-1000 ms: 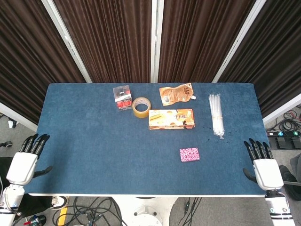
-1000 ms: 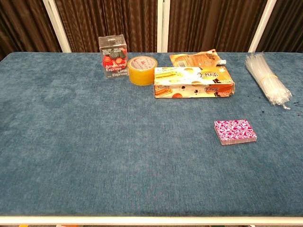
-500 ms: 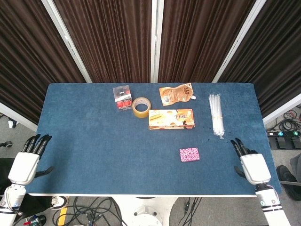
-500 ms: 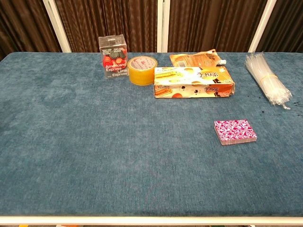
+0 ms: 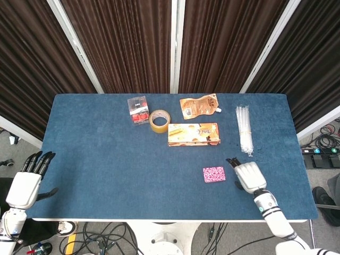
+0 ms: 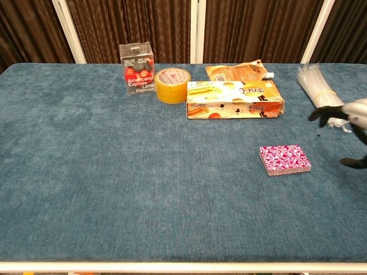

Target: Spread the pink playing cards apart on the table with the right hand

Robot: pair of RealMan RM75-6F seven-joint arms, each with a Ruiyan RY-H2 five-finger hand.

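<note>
The pink playing cards (image 5: 214, 174) lie as one neat stack on the blue table, toward the front right; the chest view shows the same stack (image 6: 284, 158). My right hand (image 5: 248, 175) hovers just right of the stack, fingers apart and holding nothing, not touching the cards. In the chest view the right hand (image 6: 346, 123) enters at the right edge, above the table. My left hand (image 5: 27, 180) hangs off the table's left front corner, fingers apart and empty.
Along the back of the table (image 5: 106, 159) stand a clear box with red capsules (image 5: 138, 110), a tape roll (image 5: 159, 120), an orange snack box (image 5: 193, 134), an orange pouch (image 5: 197, 106) and a bundle of clear straws (image 5: 244, 129).
My right hand has moved left from the table's right edge toward the pink cards and now shows in the chest view. The cards and the left hand have barely moved.
</note>
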